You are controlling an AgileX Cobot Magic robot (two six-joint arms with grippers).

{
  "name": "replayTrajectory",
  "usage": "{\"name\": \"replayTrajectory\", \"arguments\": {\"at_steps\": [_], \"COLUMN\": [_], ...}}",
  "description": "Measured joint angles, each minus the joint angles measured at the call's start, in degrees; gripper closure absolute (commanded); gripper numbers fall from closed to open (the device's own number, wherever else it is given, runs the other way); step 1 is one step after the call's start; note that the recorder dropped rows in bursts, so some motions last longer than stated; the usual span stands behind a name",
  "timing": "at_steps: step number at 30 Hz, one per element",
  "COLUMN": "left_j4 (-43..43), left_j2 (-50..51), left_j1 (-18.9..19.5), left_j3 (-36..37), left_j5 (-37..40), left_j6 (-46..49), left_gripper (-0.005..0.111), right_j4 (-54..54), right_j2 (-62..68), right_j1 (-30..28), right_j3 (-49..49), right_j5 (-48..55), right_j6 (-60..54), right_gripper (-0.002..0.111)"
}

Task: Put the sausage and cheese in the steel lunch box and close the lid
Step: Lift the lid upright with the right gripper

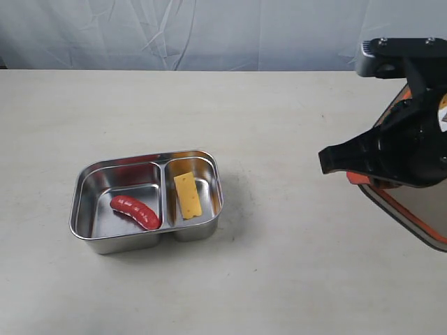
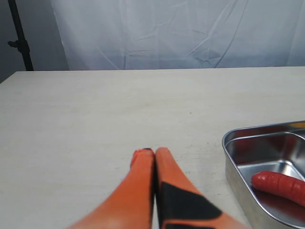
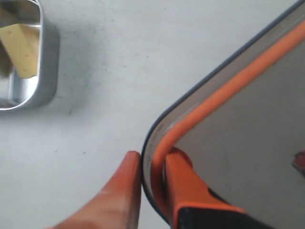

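Exterior view gives me the state of play: the sausage (image 1: 135, 211) lies in the larger compartment of the steel lunch box (image 1: 133, 242), and the cheese (image 1: 187, 195) lies in the narrower compartment on the other side of the divider. Both foods look loaded, so I judge the filling done and the closing step in hand.

My right pincer (image 3: 153, 160) is clenched on the lid (image 1: 418, 218), with one finger outside the rim and one inside, pinching the edge next to a rounded corner where the orange seal runs. The lid hangs tilted, well apart from the lunch box, out past its cheese end. Much of the lid runs out of view, so I cannot tell whether its far part touches the table.

My left pincer (image 2: 151, 155) is clenched with nothing between its fingers. It sits near the lunch box, off its sausage end, not touching it.

As I judge it, the next move calls for carrying the lid across until it sits over the lunch box, then levelling it and squaring its rounded corners with those of the lunch box. After that I would lower it until the seal meets the rim all round. Gripped at one edge, the lid may sag or land skewed, so a press from above may be needed.
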Motion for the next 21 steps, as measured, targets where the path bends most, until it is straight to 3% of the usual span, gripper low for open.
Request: {"name": "replayTrajectory", "arguments": {"at_steps": [7, 9, 15, 18, 21], "left_j4": [1.1, -4.8, -35.3, -46.3, -52.2], "left_j2": [0.0, 0.0, 0.0, 0.0, 0.0], "left_j1": [0.0, 0.0, 0.0, 0.0, 0.0], "left_j3": [0.0, 0.0, 0.0, 0.0, 0.0], "left_j5": [-5.2, -8.6, -16.5, -15.0, -8.4], "left_j6": [-0.5, -3.1, -9.8, -10.6, -10.9], "left_gripper": [0.107, 0.107, 0.107, 0.107, 0.107], "right_j4": [8.7, 9.9, 14.9, 19.9, 26.0], "right_j2": [-6.2, -7.7, -11.1, -12.1, -12.5], "right_j1": [0.0, 0.0, 0.0, 0.0, 0.0], "right_j3": [0.0, 0.0, 0.0, 0.0, 0.0], "right_j5": [0.4, 0.5, 1.0, 1.0, 0.9], "right_j6": [-6.3, -6.8, -8.9, -10.9, -14.2], "right_gripper": [0.108, 0.108, 0.108, 0.108, 0.108]}}
